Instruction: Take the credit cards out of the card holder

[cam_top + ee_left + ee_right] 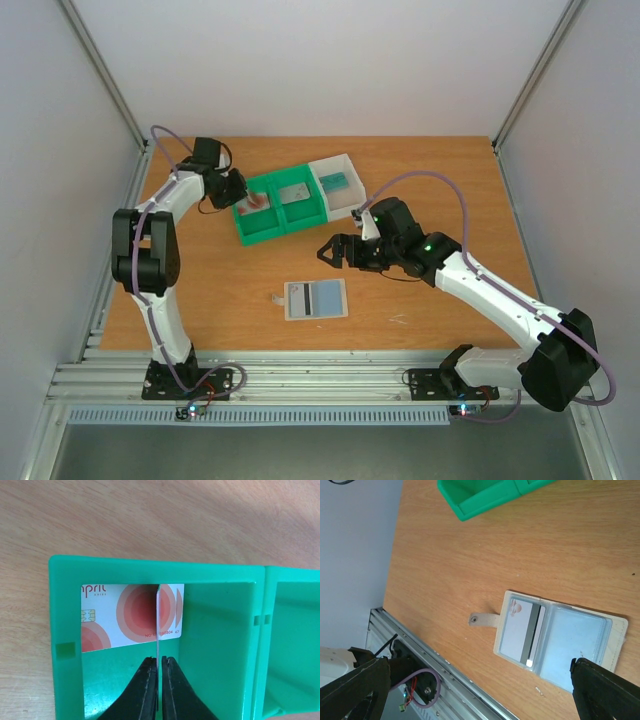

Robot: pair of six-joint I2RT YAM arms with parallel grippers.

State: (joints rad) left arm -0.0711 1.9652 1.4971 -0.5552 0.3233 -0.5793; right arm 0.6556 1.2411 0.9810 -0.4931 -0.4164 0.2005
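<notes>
Beneath the right gripper: card holder, long axis running finger to finger (grey card inside).
Its jaws: we see them spread wide, empty; nearer arm.
The left gripper: clamped on a credit card, edge-on.

Bright, even diffuse light; shadows soft, faint; 3 views mostly sharp; jaws in wrist views slightly blurred.

lab cell: white walls, wooden table
</notes>
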